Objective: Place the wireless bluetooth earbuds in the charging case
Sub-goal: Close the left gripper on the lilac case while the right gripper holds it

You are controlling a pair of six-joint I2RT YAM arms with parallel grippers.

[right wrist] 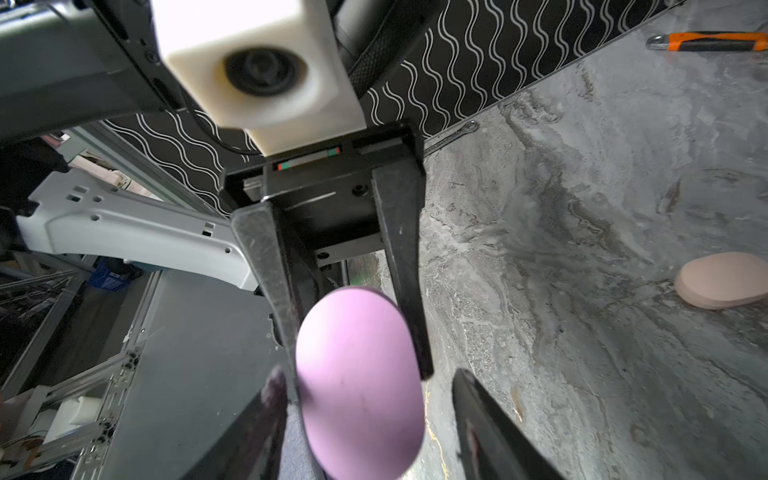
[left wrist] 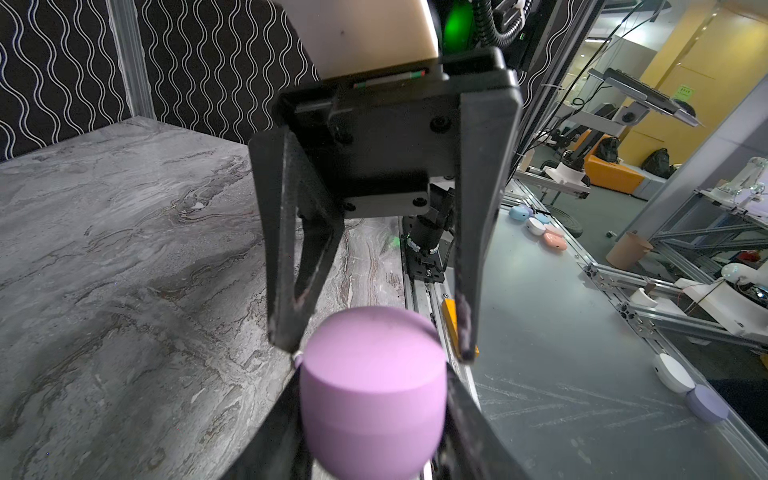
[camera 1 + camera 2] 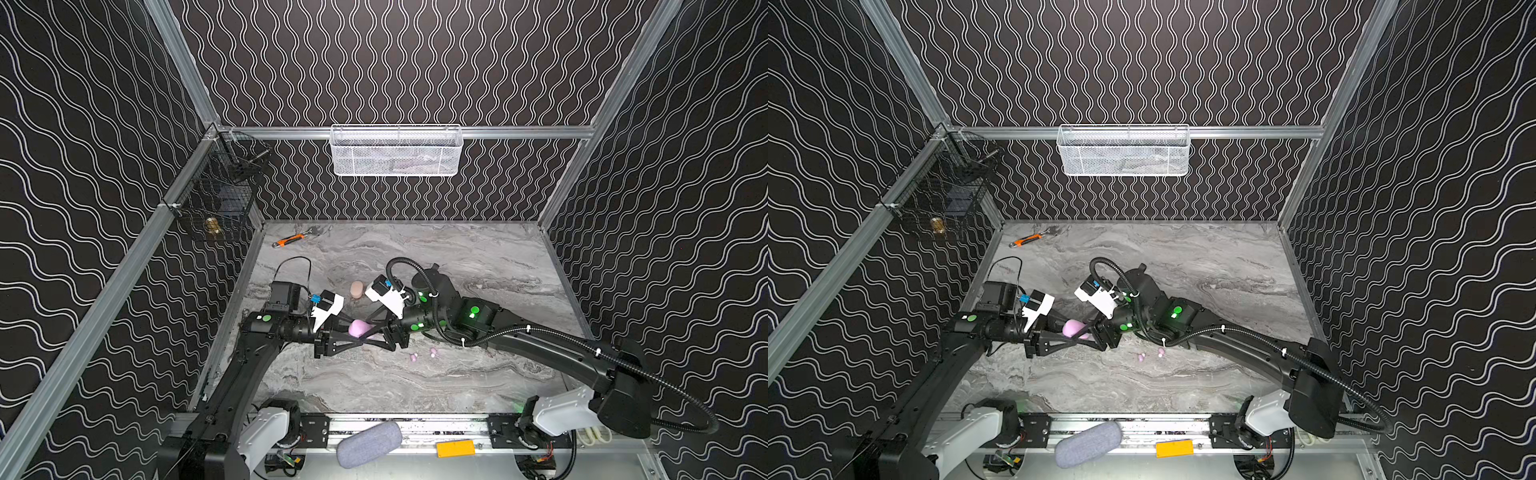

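grey marble-look tabletop (image 3: 415, 386), boxed in by black walls (image 3: 83, 166) with white wavy lines. nearest, on the front rail (image 3: 436, 424): a grey fabric pouch (image 3: 369, 444) and a yellow block (image 3: 455, 449) just right of it. next back, two lilac earbuds (image 3: 413, 356) lie loose on the marble, close together, near the gripper tips and apart from the case, seen in both top views. mid-table the arms meet tip to tip at a lilac charging case (image 2: 374, 399). left gripper (image 1: 359, 374) pinches the case across its sides, both fingers hard against it. right gripper (image 2: 377, 349) comes in from the opposite end with jaws spread, one finger on each side of the case. in the right wrist view one finger sits right by it and the other stands off, with marble showing in the gap. can't tell whether the lid is up, or whether the case rests on the table. just behind the grippers a beige case (image 3: 356, 289) sits on the marble, apart from both. far back left, an orange-handled wrench (image 3: 291, 240) lies near the corner. above it a black wire basket (image 3: 216, 208) hangs on the left wall, and a white mesh basket (image 3: 395, 151) on the back wall.
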